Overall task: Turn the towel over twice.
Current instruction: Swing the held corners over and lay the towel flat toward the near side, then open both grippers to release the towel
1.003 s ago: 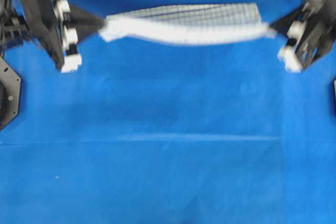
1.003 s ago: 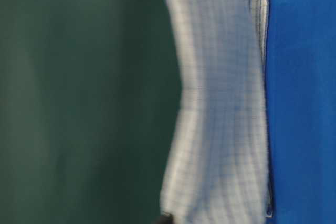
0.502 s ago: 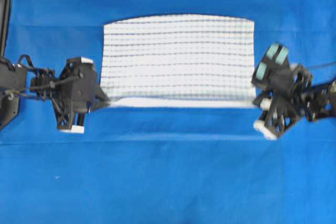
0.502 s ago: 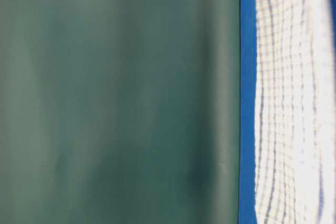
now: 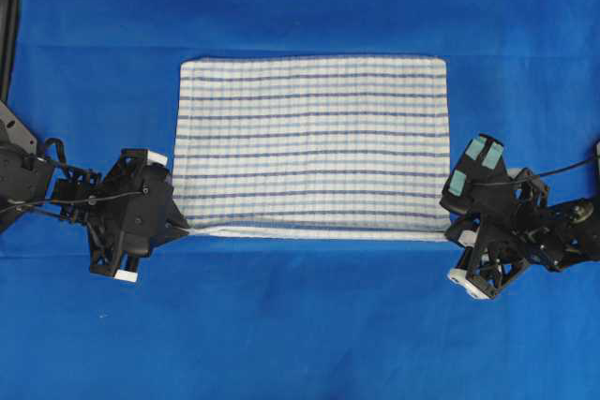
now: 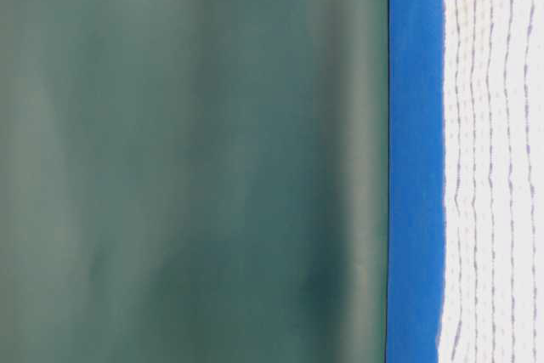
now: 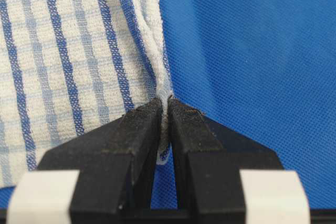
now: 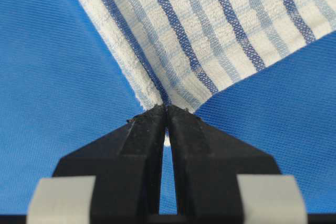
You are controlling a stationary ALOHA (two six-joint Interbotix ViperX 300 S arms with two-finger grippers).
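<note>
Overhead exterior view: the towel (image 5: 311, 145) is seen spread flat on the blue sheet (image 5: 309, 325), its striped face up, with its near edge slightly raised between the two grippers. The left gripper (image 5: 185, 228) is pinched shut on the near left corner of the towel, and the right gripper (image 5: 448, 234) is pinched shut on the near right corner; in both wrist views the corner is seen squeezed between the closed black fingers (image 7: 137, 129). One flip seems to be laid out. Before release, the near edge should be lowered evenly and kept taut, so that no fold is left under the towel. Both corners should be let go together, otherwise the towel may be dragged askew.
</note>
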